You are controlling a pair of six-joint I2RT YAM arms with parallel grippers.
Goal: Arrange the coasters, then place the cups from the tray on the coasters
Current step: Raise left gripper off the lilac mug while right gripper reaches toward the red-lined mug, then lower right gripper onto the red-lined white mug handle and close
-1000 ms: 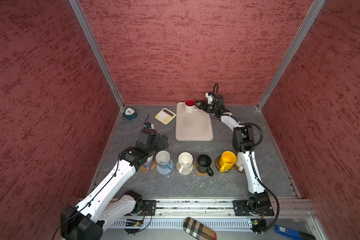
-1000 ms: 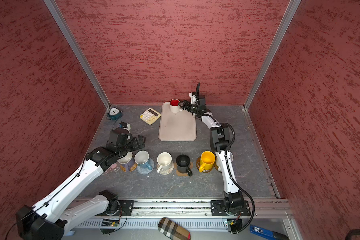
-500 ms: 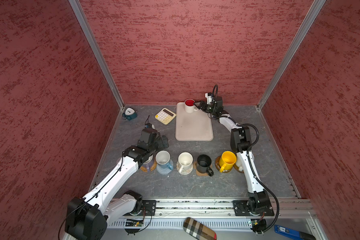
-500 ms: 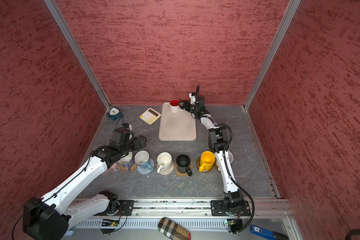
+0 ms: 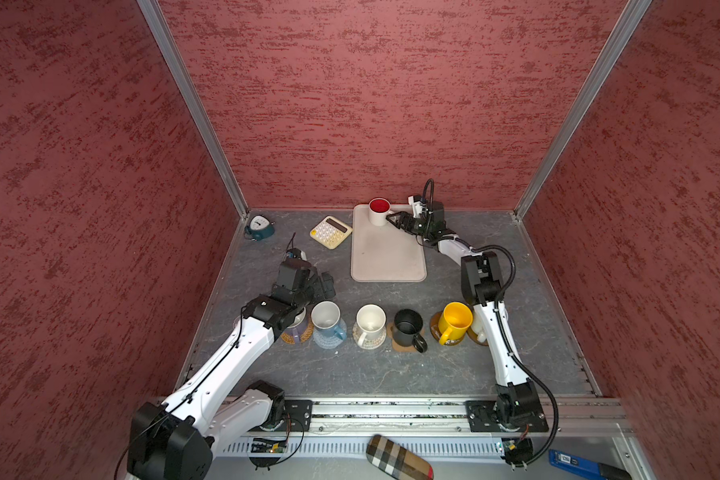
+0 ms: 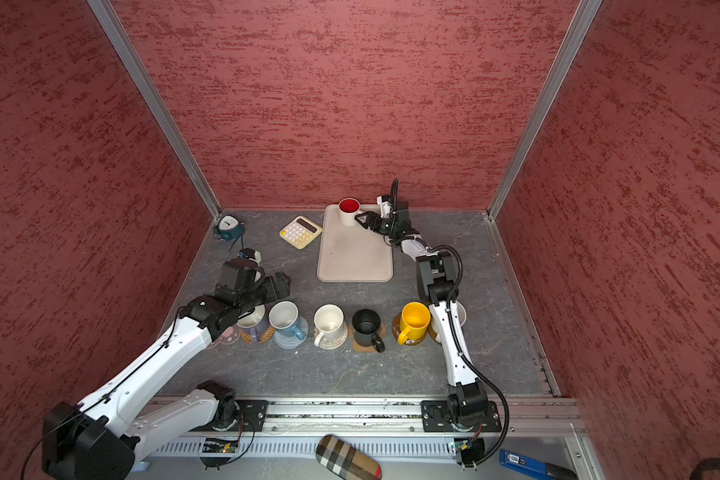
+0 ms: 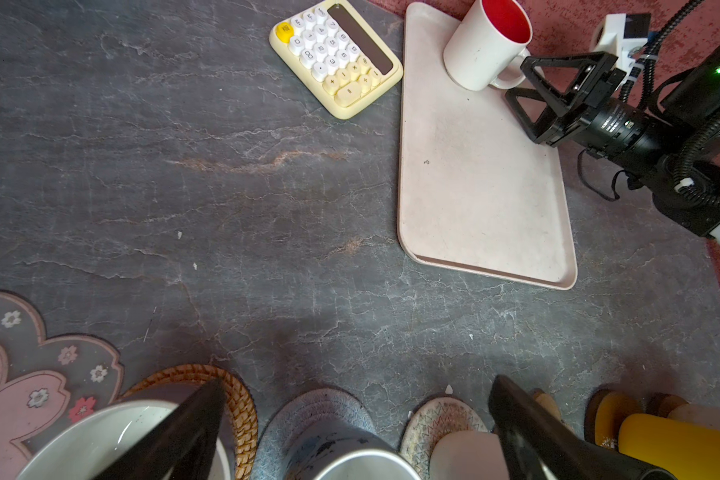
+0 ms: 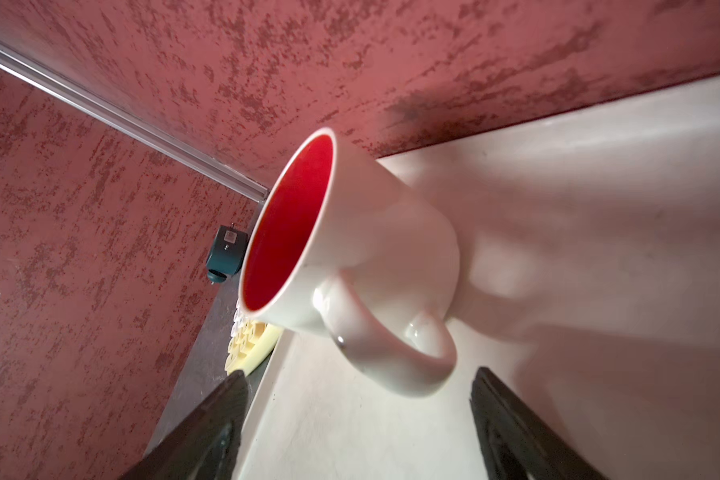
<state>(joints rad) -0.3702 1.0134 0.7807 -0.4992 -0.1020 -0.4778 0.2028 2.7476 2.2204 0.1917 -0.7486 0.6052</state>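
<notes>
While almost everything on the tabletop [image 5: 375,374] looks to be in its final place, I judge that one step is left. The tray [image 5: 387,257] lies at the far edge, near the middle. It is bare except for the white cup with red inside [image 5: 378,212], which stands upright at the tray's far left corner. Along the near part of the tabletop the other cups stand in a row on coasters, from the lavender cup [image 6: 252,324] at the left to the yellow cup [image 5: 456,322] toward the right. One more pale cup is half hidden behind the right arm. The pink flower coaster [image 6: 225,334] lies free at the left end, just beside the lavender cup.

The right gripper [image 5: 391,217] is at the cup's handle [image 8: 412,357]. Its fingers are apart, with the loop just between the tips and not touching them. The left gripper [image 7: 358,380] hangs over the left end of the row, its fingers wide apart and holding nothing.

To grasp well, the right arm should probably go forward a little more, so that the handle sits deep between the fingers before they close. Then it should lift straight up over the low rim and keep the cup level. The free coaster is far across the tabletop, so the left arm may need to give way or to take the cup.
</notes>
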